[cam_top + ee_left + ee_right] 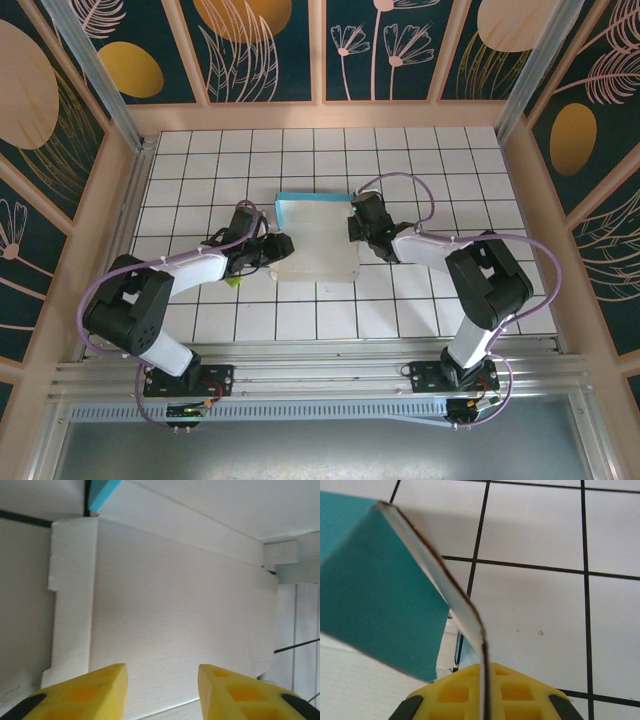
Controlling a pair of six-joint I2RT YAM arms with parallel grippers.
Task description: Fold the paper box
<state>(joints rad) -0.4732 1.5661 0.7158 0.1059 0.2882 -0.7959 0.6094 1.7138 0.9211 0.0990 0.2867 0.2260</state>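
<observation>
The paper box (318,250) lies white side up in the middle of the desk (420,160). The right tool (484,685) is clamped on a raised turquoise flap at the box's right edge. The left tool (162,690) hovers with jaws parted at the opposite side. A hard pull could tear the thin flap or drag the unpinned box.

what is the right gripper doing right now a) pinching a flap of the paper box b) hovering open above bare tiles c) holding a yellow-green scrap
a: the right gripper is shut on the thin edge of a turquoise flap of the paper box.
</observation>
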